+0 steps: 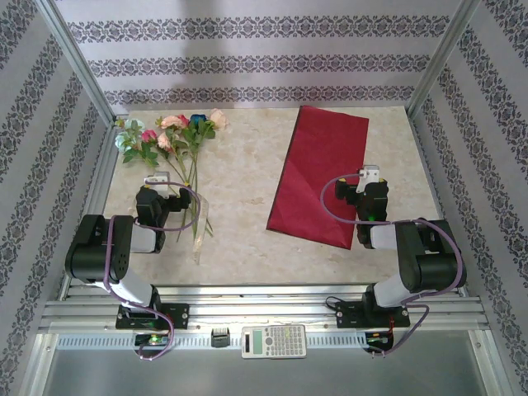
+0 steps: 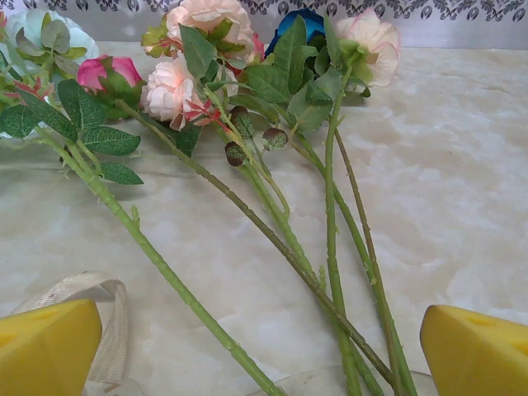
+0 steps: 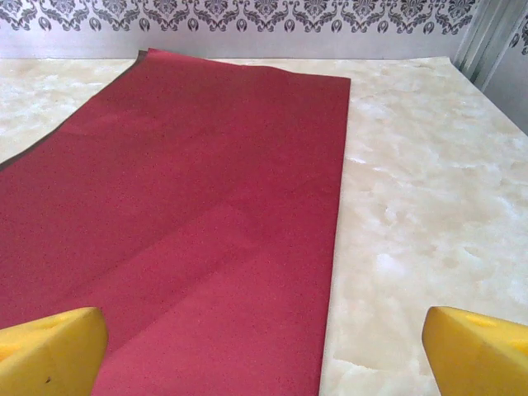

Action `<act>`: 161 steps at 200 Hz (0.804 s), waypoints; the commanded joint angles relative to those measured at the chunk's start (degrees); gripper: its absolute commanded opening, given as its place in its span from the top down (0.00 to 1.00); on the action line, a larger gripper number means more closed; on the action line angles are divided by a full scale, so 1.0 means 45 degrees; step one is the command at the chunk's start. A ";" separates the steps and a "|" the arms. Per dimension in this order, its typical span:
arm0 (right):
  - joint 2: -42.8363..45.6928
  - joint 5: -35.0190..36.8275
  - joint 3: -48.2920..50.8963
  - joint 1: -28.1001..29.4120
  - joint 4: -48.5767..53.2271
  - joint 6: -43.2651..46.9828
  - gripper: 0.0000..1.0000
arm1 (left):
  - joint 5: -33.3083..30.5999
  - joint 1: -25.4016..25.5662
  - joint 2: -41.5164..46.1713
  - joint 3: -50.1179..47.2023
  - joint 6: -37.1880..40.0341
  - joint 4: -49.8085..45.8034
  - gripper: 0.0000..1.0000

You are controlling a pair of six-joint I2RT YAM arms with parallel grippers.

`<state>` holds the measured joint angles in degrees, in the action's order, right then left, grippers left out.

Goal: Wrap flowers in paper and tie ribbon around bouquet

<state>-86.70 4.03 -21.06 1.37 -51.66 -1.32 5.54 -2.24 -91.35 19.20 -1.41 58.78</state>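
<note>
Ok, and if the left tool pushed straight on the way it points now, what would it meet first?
Probably the flowers: their green stems cross the table right ahead of the open left tool. The ribbon curls low beside it, perhaps nearer still; depth is unclear.

I see a marbled cream table point(image 1: 239, 206). Flowers point(image 1: 169, 136) lie at far left, a ribbon point(image 2: 115, 330) beside their stems. Red paper point(image 1: 322, 173) lies flat at right.
</note>
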 commanded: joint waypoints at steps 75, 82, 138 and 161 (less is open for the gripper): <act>-0.0051 0.0145 -0.0110 0.0009 -0.0239 -0.0126 0.02 | -0.1306 0.0075 0.0078 -0.0074 -0.0228 0.0323 0.01; -0.0056 0.0155 -0.0109 0.0009 -0.0236 -0.0130 0.02 | -0.1309 0.0080 0.0077 -0.0026 -0.0234 0.0234 0.01; -0.0053 0.0153 -0.0125 0.0009 -0.0259 -0.0138 0.02 | -0.1231 0.0075 0.0078 0.0226 -0.0214 -0.0270 0.01; 0.0002 0.0284 -0.0069 -0.0001 -0.0293 -0.0184 0.02 | -0.1406 0.0077 0.0124 -0.0356 -0.0262 0.0896 0.01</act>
<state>-86.70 4.05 -21.06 1.34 -51.66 -1.32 0.80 -2.24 -91.35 19.27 -1.76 58.39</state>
